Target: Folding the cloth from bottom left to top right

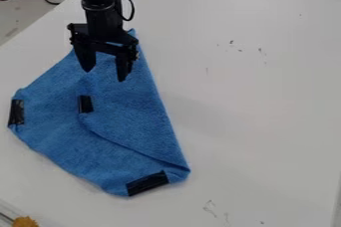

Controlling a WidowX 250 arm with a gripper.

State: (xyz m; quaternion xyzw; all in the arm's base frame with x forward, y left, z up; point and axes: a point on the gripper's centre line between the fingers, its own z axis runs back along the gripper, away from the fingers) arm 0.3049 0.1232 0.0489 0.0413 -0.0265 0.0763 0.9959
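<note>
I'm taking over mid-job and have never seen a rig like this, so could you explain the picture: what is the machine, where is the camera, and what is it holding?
The machine is a black robot arm, coming in from the top edge. At its end hangs a black two-finger gripper, its fingers apart over the upper part of a blue fabric cloth. It appears to hold nothing. The one picture comes from a fixed camera looking down at a slant.

The cloth lies on a white table, partly folded: a flap along its right side lies over the rest. It bears three black patches: one at the left corner, one on the flap's tip and one near the bottom.
</note>
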